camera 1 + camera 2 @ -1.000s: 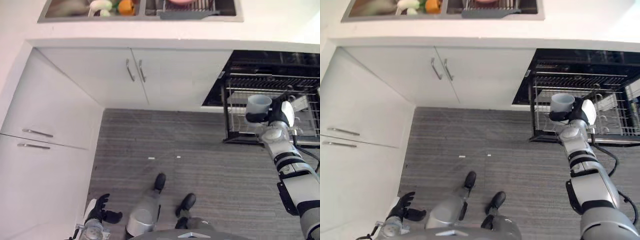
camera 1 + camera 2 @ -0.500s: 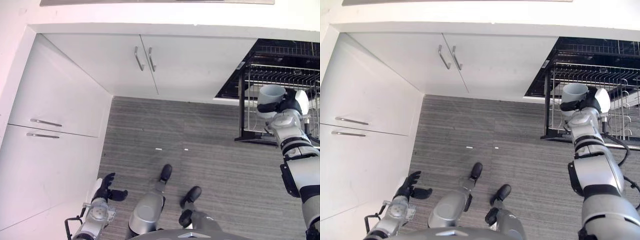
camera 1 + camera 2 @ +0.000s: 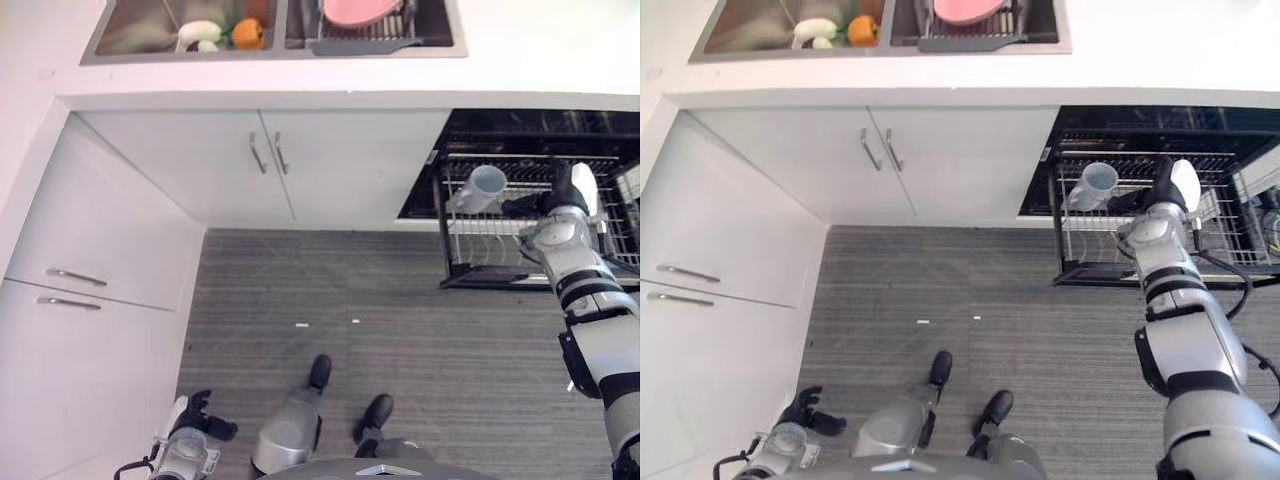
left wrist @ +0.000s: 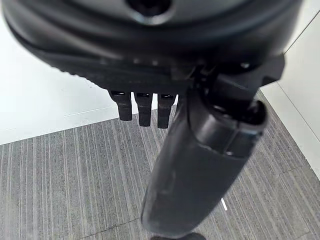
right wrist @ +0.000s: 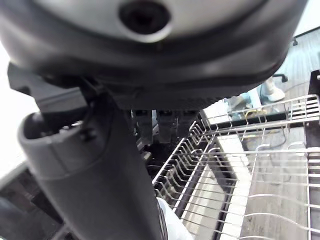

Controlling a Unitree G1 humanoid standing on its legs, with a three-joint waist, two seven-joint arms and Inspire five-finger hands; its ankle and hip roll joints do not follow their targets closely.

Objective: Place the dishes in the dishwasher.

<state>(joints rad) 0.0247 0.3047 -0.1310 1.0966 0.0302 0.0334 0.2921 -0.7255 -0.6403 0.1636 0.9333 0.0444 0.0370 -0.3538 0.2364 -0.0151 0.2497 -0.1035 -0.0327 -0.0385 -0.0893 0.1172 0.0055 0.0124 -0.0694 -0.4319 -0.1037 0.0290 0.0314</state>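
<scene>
A pale grey cup (image 3: 480, 188) stands in the left end of the pulled-out dishwasher rack (image 3: 497, 282). My right hand (image 3: 561, 195) reaches out over the rack, and its dark fingers are open beside the cup. In the right wrist view a white bit of the cup (image 5: 169, 223) shows just past the thumb (image 5: 95, 175), above the rack's wires (image 5: 235, 170). A pink plate (image 3: 362, 10) stands in the sink's drying rack on the counter above. My left hand (image 3: 193, 414) hangs low by the floor with relaxed fingers.
The sink's left basin (image 3: 130, 32) holds an orange vegetable (image 3: 248, 33) and a pale one (image 3: 199, 34). White cabinet doors with bar handles (image 3: 264, 153) stand left of the dishwasher. Drawers (image 3: 70, 285) line the left wall. Grey striped floor (image 3: 400, 330) lies between.
The camera has shifted, bringing the sink back into view. My right hand has set the cup down in the rack and let go of it.
</scene>
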